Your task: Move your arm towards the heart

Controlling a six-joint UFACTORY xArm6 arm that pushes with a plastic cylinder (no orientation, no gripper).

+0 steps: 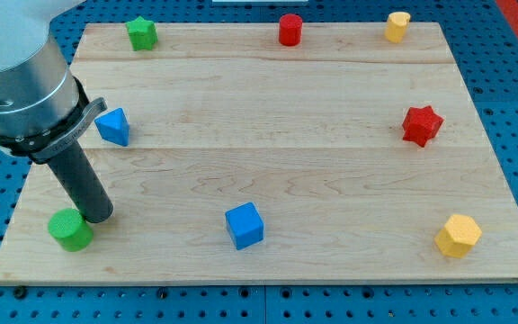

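The yellow heart block [397,25] sits at the view's top right of the wooden board [268,108]. My tip [98,217] is at the view's lower left, touching or just beside the green cylinder [69,229]. The rod rises up and left from the tip toward the grey arm body. The blue triangular block [112,126] lies just right of the rod's upper part. The heart is far across the board from my tip, up and to the right.
A green star [141,33] sits at the top left and a red cylinder [290,29] at the top middle. A red star [421,125] is at the right. A blue cube [245,225] is at the bottom middle, a yellow hexagon [458,236] at the bottom right.
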